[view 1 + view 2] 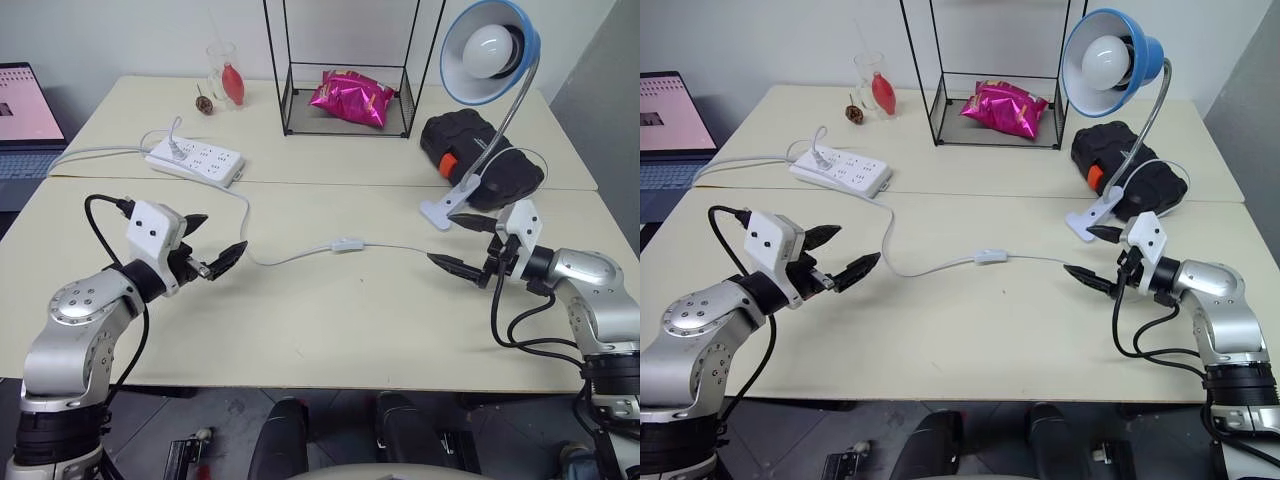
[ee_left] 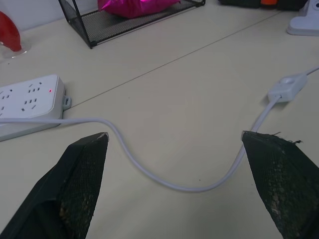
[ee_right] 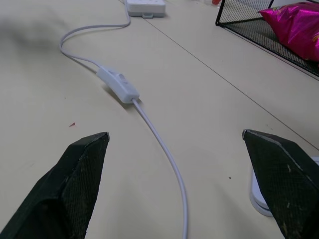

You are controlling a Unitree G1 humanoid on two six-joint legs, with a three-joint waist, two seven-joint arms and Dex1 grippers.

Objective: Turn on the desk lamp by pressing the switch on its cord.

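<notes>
Both grippers, the left gripper (image 1: pixel 212 245) and right gripper (image 1: pixel 464 243), hover with jaws wide and empty, facing the switch (image 1: pixel 347 244) lying between them on the tabletop (image 1: pixel 330 330), ready to press.

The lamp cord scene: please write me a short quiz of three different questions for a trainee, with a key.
1. True or false: the lamp is lit.
2. Where does the switch lie? A) between the two grippers; B) on the power strip; C) inside the wire rack.
3. Fill in: the fingers of the left gripper and the right gripper are both ____.

Key:
1. False: the bulb looks dark.
2. A: it lies on the table, along the cord, touched by neither gripper.
3. Open, holding nothing.
</notes>
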